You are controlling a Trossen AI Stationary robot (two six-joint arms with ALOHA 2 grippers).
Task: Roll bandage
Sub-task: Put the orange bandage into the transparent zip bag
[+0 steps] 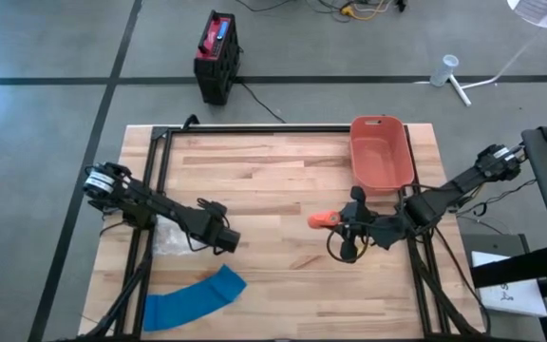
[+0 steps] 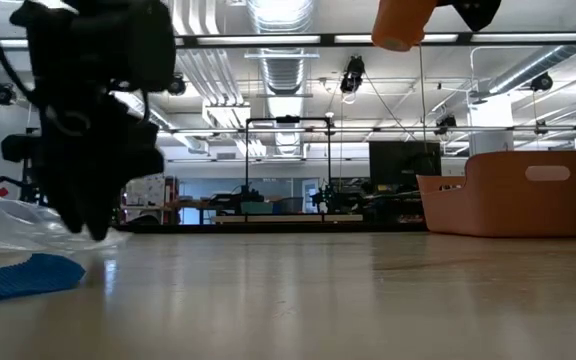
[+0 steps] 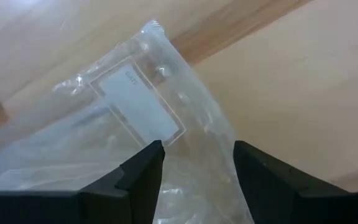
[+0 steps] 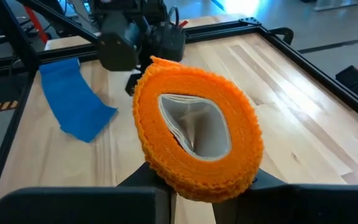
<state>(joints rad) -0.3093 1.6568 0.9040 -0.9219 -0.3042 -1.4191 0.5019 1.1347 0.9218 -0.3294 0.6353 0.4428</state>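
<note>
We see the right gripper (image 4: 197, 180) clamped on the orange bandage roll (image 4: 197, 134) held above the table (image 1: 283, 180), left gripper (image 3: 197, 165) parted over the plastic bag (image 3: 142, 112), blue bandage (image 1: 193, 299) unrolled nearby; roll may slip from that edge-on pinch.

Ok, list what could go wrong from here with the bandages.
1. The right gripper pinches the orange bandage roll only at its lower edge, well above the table; the soft roll may slip out or squash further.
2. The left gripper has open fingers over the clear plastic wrapper, not the blue bandage; it might close on the wrapper instead.
</note>
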